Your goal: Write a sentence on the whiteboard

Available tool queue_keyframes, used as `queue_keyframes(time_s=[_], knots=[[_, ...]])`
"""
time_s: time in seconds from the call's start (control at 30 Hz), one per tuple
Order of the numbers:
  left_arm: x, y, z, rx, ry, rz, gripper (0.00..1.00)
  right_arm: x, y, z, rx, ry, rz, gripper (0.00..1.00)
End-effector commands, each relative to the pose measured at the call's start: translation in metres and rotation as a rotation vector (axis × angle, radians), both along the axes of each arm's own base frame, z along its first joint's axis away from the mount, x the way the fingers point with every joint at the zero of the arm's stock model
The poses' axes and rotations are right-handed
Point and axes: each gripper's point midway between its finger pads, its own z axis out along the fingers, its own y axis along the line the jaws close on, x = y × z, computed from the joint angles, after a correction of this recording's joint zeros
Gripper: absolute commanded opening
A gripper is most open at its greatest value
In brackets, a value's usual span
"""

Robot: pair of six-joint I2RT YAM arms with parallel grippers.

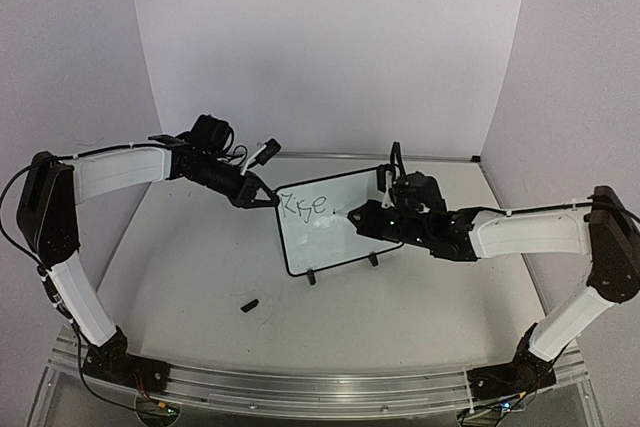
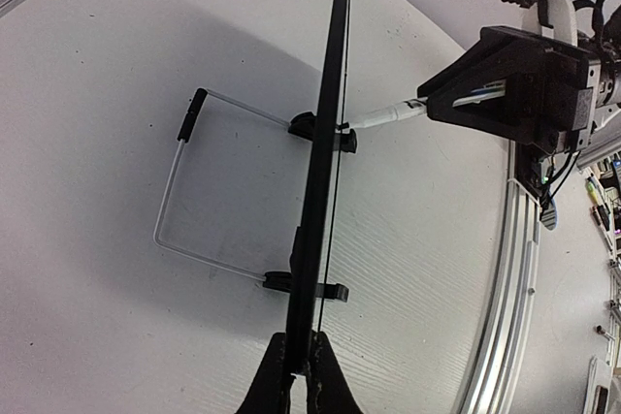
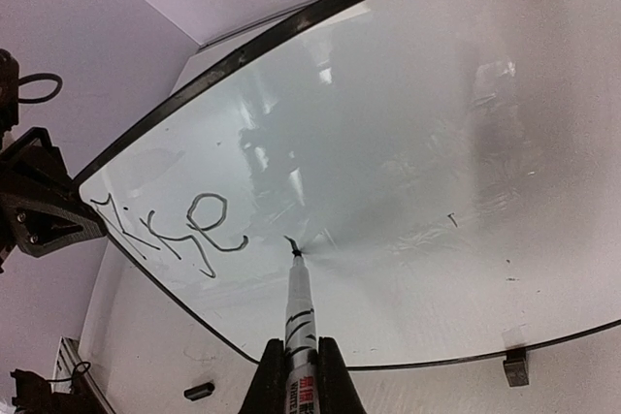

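Observation:
The whiteboard (image 1: 335,222) stands tilted on its two black feet mid-table. One line of dark lettering (image 1: 300,205), roughly "Kye", sits at its upper left; it also shows in the right wrist view (image 3: 175,230). My left gripper (image 1: 268,198) is shut on the board's left edge, seen edge-on in the left wrist view (image 2: 320,191) between the fingertips (image 2: 299,367). My right gripper (image 1: 375,217) is shut on a white marker (image 3: 299,317), whose tip touches the board (image 3: 437,143) just right of the lettering, with a short fresh stroke at the tip.
A small black marker cap (image 1: 249,304) lies on the table in front of the board, also visible in the right wrist view (image 3: 199,392). The board's wire stand (image 2: 184,191) sticks out behind it. White walls enclose the table; a metal rail (image 1: 300,387) runs along the near edge.

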Motion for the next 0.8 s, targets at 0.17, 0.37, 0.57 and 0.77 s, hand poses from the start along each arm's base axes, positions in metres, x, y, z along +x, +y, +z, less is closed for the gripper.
queue_keyframes(time_s=[0.17,0.37,0.57,0.77], knots=[[-0.008,0.006,-0.017,0.093,0.003,-0.008,0.0,-0.013,0.012,0.052,0.123,-0.091,0.115,0.0],[-0.008,0.006,-0.016,0.095,0.0,-0.007,0.0,-0.024,0.014,0.082,0.166,-0.139,0.173,0.0],[-0.009,0.007,-0.016,0.098,-0.003,-0.006,0.0,-0.025,0.01,0.082,0.1,-0.15,0.193,0.0],[-0.009,0.007,-0.016,0.102,-0.007,-0.005,0.0,-0.014,-0.001,0.077,0.077,-0.139,0.224,0.0]])
